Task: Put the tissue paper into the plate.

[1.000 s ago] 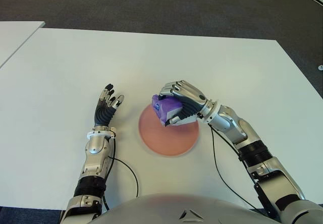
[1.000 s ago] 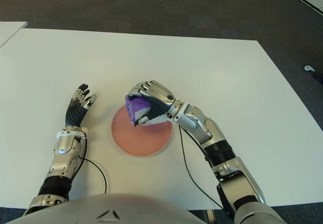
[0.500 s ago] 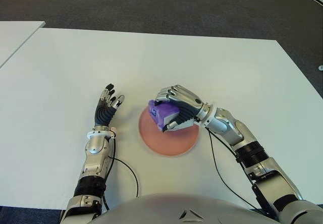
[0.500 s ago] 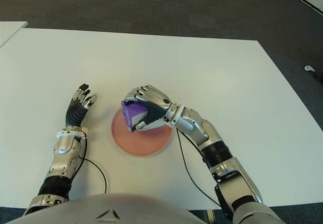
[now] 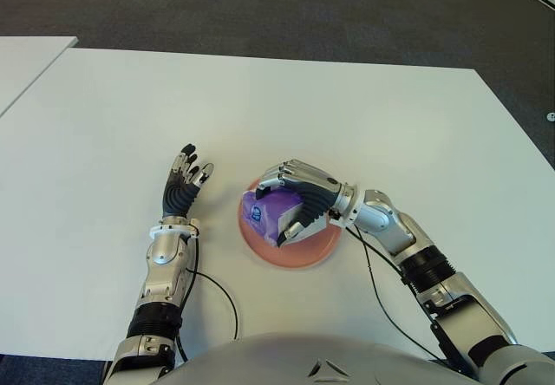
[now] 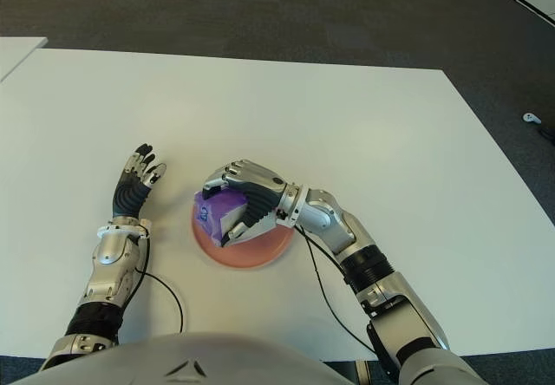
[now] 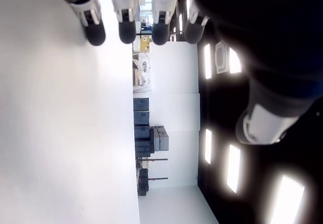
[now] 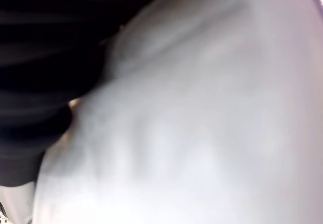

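The right hand [image 5: 299, 203] grips the purple tissue pack [image 5: 264, 212] over the pink plate [image 5: 314, 248] — near the middle of the white tabletop [image 5: 364, 116]. The left hand [image 5: 180, 185] shows beside the plate's left side, fingers spread — holding nothing.

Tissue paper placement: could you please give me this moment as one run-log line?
phase: placing | right hand: shut on tissue paper, over plate | left hand: open, left of plate | release: not yet

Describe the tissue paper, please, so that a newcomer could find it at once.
On the white table, find the round pink plate near the robot. Over it the right hand grips the tissue paper, a small purple pack, the only purple thing there; the left hand shows beside the plate, open.
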You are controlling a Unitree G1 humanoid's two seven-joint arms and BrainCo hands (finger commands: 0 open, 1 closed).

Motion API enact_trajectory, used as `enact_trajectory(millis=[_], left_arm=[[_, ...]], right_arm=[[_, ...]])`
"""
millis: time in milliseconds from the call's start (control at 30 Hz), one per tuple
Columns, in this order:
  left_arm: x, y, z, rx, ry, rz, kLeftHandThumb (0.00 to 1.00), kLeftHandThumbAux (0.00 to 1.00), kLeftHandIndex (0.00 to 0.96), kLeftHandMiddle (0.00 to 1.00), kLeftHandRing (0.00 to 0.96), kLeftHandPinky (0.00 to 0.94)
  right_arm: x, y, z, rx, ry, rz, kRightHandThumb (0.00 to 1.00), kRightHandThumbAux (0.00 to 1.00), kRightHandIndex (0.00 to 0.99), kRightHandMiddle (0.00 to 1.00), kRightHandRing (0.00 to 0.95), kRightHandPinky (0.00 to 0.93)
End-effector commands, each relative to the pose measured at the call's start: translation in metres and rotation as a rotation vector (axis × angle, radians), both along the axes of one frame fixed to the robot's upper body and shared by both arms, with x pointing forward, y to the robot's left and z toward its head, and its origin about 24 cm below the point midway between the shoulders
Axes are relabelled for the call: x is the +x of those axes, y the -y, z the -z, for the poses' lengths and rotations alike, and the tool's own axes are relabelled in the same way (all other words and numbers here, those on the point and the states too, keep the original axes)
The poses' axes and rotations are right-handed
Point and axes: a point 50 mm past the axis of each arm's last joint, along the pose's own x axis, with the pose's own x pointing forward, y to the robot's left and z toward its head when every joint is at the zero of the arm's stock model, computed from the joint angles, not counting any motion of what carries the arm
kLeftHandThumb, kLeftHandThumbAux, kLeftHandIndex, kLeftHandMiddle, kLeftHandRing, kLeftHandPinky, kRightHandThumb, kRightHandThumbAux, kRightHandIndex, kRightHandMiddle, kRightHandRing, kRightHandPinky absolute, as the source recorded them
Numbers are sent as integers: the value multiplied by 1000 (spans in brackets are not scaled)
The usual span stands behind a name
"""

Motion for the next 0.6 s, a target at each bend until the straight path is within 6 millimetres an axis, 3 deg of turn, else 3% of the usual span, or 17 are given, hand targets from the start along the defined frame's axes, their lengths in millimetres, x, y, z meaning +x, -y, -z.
enact_trajectory(millis=[33,100,300,467,600], left_arm=[[-3,3,7,-3,-44,21,0,574,6,9,0,0],[-2,3,7,-1,-45,20,0,575,5,9,0,0],[-1,3,8,1,-60,14,0,578,6,16,0,0],[-1,3,9,-4,-66,15,0,576,7,15,0,0],[-1,3,9,-3,-73,16,0,576,7,4,0,0]], right_arm=[[-5,-1,4,-98,-26,-58,418,625,303,422,401,345],[-6,-1,3,-132,-34,-67,311,606,259,373,349,297],[-10,1,2,-199,-49,-53,135,584,142,221,207,178],[-12,1,1,-255,-14,-38,58,579,69,110,88,55],[-13,1,0,-295,25,-34,12,506,14,23,18,11]])
